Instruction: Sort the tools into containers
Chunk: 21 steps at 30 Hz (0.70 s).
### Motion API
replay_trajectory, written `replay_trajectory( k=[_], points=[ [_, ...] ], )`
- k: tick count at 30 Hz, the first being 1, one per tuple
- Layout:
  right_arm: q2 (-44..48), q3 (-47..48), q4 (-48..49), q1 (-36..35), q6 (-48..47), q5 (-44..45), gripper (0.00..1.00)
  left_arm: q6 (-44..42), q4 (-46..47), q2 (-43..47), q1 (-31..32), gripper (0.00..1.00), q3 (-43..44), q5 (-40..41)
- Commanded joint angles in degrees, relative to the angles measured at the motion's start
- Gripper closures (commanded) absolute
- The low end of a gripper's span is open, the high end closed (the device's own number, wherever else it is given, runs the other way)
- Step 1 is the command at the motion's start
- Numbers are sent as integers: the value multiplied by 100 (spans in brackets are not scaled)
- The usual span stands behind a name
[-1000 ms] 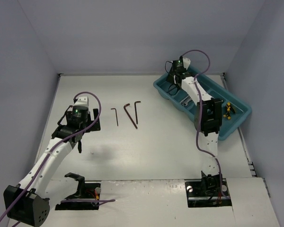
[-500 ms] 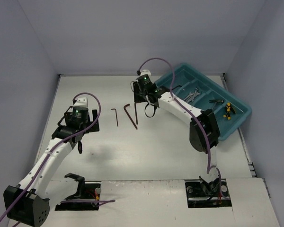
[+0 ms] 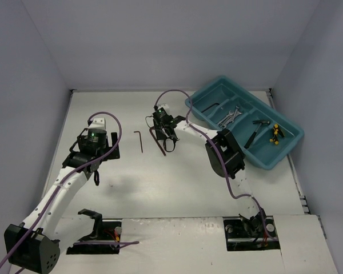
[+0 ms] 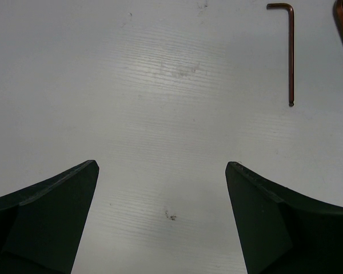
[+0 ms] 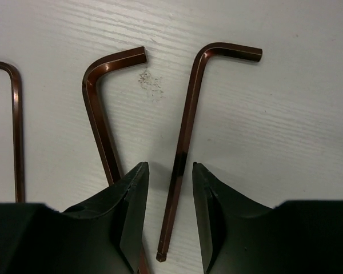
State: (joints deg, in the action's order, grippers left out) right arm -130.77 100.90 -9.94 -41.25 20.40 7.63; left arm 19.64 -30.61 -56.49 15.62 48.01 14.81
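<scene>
The right gripper (image 5: 170, 165) is down low over the white table (image 3: 183, 182), near its middle; its two fingers (image 5: 131, 194) are close together with only a small gap; the long part of one hex key (image 5: 186, 131) runs through that gap; a little bit of table shows on each side of it, so the fingers are around the key and not squeezing it. That key lies flat, and its short bent end points to the right in the wrist view; a second hex key (image 5: 98, 114) lies just beside it, and one finger hides its lower end; a thinner third hex key (image 5: 16, 131) lies further over, apart from both.

The left gripper (image 4: 161, 165) hangs over bare table on the left side; its fingers are spread wide and hold nothing; the thin key shows at the top right of its view, well away from it.

The blue tray (image 3: 283, 149) sits at the far right of the table, turned at a slant; in its long slots lie some silver wrenches (image 3: 231, 116), a dark hex key (image 3: 211, 105), a black-handled tool (image 3: 251, 137) and a small yellow-and-black tool (image 3: 275, 134); they seem to lie in different slots.
</scene>
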Motion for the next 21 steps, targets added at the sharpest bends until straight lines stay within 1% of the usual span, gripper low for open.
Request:
replay_trajectory(
  k=[1, 7, 11, 14, 21],
  points=[
    [-186, 193, 36, -39, 59, 301, 73, 23, 143, 20, -41, 9, 202, 18],
    [-363, 158, 36, 27, 141, 507, 83, 14, 143, 66, -41, 10, 191, 59],
    [-334, 173, 36, 165, 172, 570, 99, 14, 143, 58, -41, 10, 191, 90],
    [-42, 216, 42, 310, 178, 616, 100, -1, 134, 65, -44, 10, 183, 98],
    [1082, 686, 62, 744, 44, 732, 100, 14, 152, 156, -41, 9, 165, 145]
  ],
)
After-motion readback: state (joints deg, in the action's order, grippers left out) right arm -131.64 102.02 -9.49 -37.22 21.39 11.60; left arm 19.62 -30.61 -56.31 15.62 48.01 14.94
